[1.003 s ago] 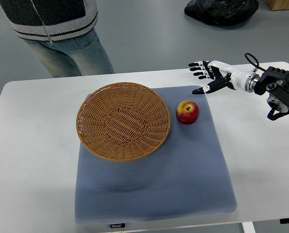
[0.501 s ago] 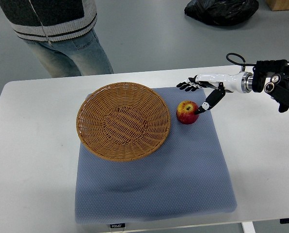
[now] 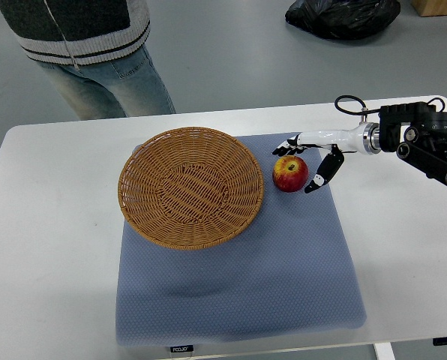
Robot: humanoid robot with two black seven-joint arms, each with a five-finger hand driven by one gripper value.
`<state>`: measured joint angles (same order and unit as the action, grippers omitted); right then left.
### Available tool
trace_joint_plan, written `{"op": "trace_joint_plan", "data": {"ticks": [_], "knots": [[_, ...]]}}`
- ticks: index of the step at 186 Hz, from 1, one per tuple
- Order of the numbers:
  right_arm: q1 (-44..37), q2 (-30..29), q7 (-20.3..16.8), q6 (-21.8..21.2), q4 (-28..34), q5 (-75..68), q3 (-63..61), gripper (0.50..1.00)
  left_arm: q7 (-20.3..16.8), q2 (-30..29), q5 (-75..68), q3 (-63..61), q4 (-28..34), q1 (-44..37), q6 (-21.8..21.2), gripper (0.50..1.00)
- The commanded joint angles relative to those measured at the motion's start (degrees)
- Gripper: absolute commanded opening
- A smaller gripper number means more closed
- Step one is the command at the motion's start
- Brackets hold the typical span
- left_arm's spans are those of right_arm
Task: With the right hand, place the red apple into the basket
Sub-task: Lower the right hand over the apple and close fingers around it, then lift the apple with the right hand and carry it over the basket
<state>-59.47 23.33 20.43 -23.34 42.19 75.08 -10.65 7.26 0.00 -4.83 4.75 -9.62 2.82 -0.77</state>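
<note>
The right hand's fingers (image 3: 287, 148) are spread and reach over the far side of the apple (image 3: 290, 173), while the thumb (image 3: 317, 178) hangs down just beside its right flank; they bracket the fruit but do not look closed on it, so the right hand (image 3: 307, 159) holds nothing yet. The step in hand, as I judge it, is closing the grasp. To do it well, the fingers need to wrap low around the far side and the thumb needs to press in from the opposite side, so that the squeeze goes through the middle of the round body and does not roll it away toward the basket (image 3: 191, 186). The lift should then be high enough to clear the woven rim. The apple sits upright on the blue mat (image 3: 238, 285), just to the right of the basket and apart from its rim; its stem dimple faces up toward the camera, so its axis runs roughly vertical, and being nearly round it has no real long axis. The mat lies on a white table (image 3: 51, 247), and a person (image 3: 88, 45) stands at the far side.
</note>
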Motion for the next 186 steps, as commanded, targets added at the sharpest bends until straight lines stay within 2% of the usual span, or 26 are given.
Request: {"op": "trace_joint_plan", "data": {"ticks": [1, 72, 89, 98, 99, 113, 125, 126, 130, 140, 141, 158, 186], "knots": [[-0.03, -0.22, -0.04, 2.16, -0.09, 0.15, 1.68, 0.913, 0.03, 0.00, 0.00, 0.00, -0.05, 0.00, -0.02, 1.000], [0.15, -2.06, -0.13, 5.94, -0.53, 0.24, 3.53, 0.903, 0.03, 0.00, 0.00, 0.00, -0.05, 0.00, -0.02, 1.000], [0.15, -3.47, -0.04, 7.87, -0.62, 0.24, 5.46, 0.864, 0.03, 0.00, 0.00, -0.09, 0.04, 0.00, -0.02, 1.000], [0.15, -3.47, -0.04, 7.88, -0.62, 0.24, 5.46, 0.864, 0.03, 0.00, 0.00, -0.09, 0.04, 0.00, -0.02, 1.000], [0.06, -3.73, -0.04, 8.48, -0.88, 0.33, 5.90, 0.824, -0.06, 0.00, 0.00, -0.09, 0.04, 0.00, -0.02, 1.000], [-0.03, -3.82, -0.04, 9.19, -1.41, 0.59, 6.08, 0.758, 0.03, 0.00, 0.00, -0.09, 0.04, 0.00, -0.02, 1.000], [-0.12, -3.91, -0.04, 9.28, -1.50, 0.59, 6.08, 0.750, 0.03, 0.00, 0.00, -0.09, 0.04, 0.00, -0.02, 1.000], [-0.29, -4.08, -0.04, 9.54, -1.50, 0.59, 6.16, 0.685, -0.06, 0.00, 0.00, -0.09, 0.04, 0.00, -0.02, 1.000], [-0.29, -4.08, -0.04, 9.55, -1.58, 0.59, 6.25, 0.668, 0.03, 0.00, 0.00, -0.09, 0.04, 0.00, -0.02, 1.000], [-0.29, -4.08, -0.04, 9.55, -1.58, 0.59, 6.25, 0.668, 0.03, 0.00, 0.00, -0.09, 0.04, 0.00, -0.02, 1.000], [-0.38, -4.00, -0.04, 9.81, -1.67, 0.59, 6.16, 0.650, 0.03, 0.00, 0.00, -0.09, 0.04, 0.00, -0.02, 1.000], [-1.43, -3.91, 0.13, 10.60, -1.67, 0.59, 6.08, 0.625, -0.06, 0.00, 0.00, -0.09, 0.04, 0.00, -0.02, 1.000], [-4.16, -3.21, 0.49, 10.51, -1.67, 0.15, 5.20, 0.625, -0.06, 0.00, 0.00, -0.09, 0.04, 0.00, -0.02, 1.000]]}}
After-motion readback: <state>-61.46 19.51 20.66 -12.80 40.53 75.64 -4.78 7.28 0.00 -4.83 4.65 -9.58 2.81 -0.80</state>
